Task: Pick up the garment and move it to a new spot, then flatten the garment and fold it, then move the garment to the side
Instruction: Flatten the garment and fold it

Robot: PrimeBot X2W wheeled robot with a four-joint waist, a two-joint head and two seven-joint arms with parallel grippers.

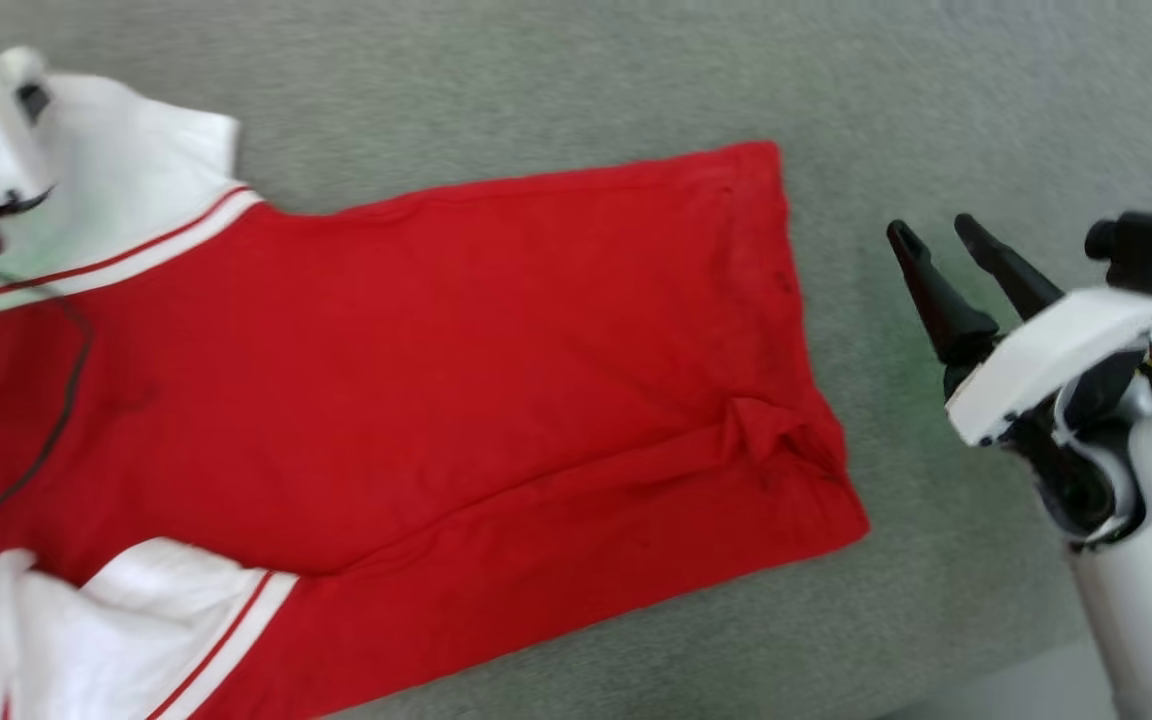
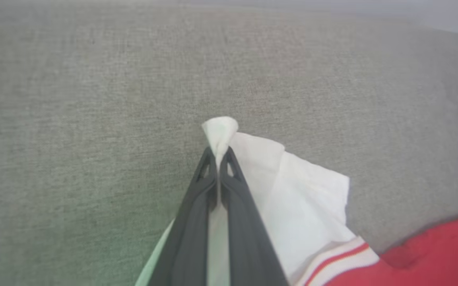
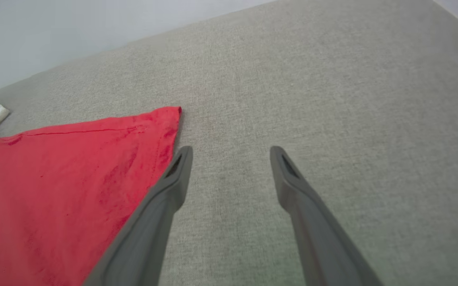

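Jersey [image 1: 496, 380] runs nine-to-three across the grey desk [image 1: 536, 90], hem end near the right tool [image 1: 931, 230] at three, which gapes empty; left tool [image 2: 218, 154] is pinched tight on its white sleeve [image 2: 304, 198] at ten.

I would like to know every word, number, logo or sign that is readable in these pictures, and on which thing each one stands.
No text can be read.
The garment shows plain red cloth. The thin dark curved lines near its left end in the head view form no legible letter.
The grey surface carries no marking.
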